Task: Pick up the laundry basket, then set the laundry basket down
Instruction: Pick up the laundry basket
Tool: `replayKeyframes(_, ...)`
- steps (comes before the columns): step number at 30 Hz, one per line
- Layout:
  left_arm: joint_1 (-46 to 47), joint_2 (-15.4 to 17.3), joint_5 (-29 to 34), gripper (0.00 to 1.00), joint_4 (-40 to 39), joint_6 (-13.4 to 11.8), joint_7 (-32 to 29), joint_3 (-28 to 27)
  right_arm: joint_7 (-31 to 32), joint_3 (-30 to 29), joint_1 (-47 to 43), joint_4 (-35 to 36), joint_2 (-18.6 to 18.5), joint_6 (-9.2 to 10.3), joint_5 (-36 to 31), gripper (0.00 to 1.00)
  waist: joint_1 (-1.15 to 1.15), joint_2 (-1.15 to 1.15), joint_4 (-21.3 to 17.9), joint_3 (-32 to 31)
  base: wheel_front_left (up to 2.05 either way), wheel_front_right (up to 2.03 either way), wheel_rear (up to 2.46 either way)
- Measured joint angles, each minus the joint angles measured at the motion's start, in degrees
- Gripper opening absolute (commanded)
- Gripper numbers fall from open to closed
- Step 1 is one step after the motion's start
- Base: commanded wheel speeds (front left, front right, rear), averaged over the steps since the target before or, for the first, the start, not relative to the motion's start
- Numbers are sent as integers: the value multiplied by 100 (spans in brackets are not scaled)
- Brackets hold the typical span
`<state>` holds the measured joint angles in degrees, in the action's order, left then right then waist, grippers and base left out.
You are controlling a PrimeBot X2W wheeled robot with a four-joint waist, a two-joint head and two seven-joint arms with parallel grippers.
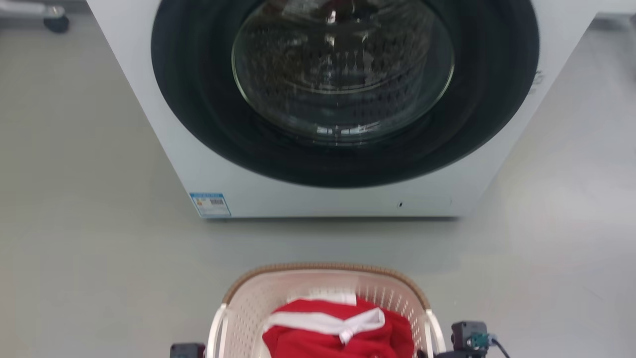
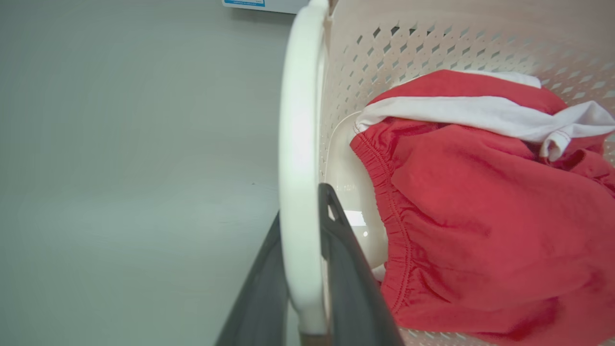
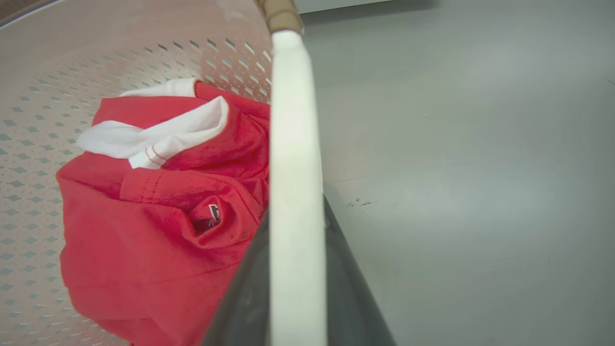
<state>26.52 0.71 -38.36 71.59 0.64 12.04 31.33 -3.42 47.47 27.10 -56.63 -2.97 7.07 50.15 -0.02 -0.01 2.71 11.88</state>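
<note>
In front of washer [image 1: 198, 164]: laundry basket [image 1: 248, 303], apart from it, over grey floor [image 1: 74, 199]; resting or lifted, can't tell.
L gripper [image 2: 301, 211]: clamped on white L handle [image 2: 298, 96].
R gripper [image 3: 295, 214]: clamped on R handle [image 3: 293, 120].
Contents: red garment [image 1: 308, 343] w/ white trim; elastic hem [image 2: 384, 173] seen fr. L wrist, small tag [image 3: 214, 211] fr. R wrist.

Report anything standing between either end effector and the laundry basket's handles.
Nothing visible does. The left end effector straddles the left handle of the laundry basket, and the right end effector straddles the right handle. The red garment lies inside the basket.
</note>
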Motion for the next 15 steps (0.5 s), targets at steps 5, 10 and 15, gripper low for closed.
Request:
replayKeyframes(5, -341, 34, -42, 0, 21, 38, -129, 82, 211, 227, -332, 53, -5, 21, 231, 0, 0, 0, -41, -422, 0, 0, 0)
replayKeyframes(10, -523, 76, -67, 0, 22, 46, -236, 174, 355, 427, -544, 87, -14, 53, 434, 0, 0, 0, -91, -777, 0, 0, 0)
replayKeyframes(15, -645, 92, -85, 0, 10, 40, -307, 276, 524, 599, -557, 86, -33, 59, 542, 0, 1, 0, -149, -1001, 0, 0, 0)
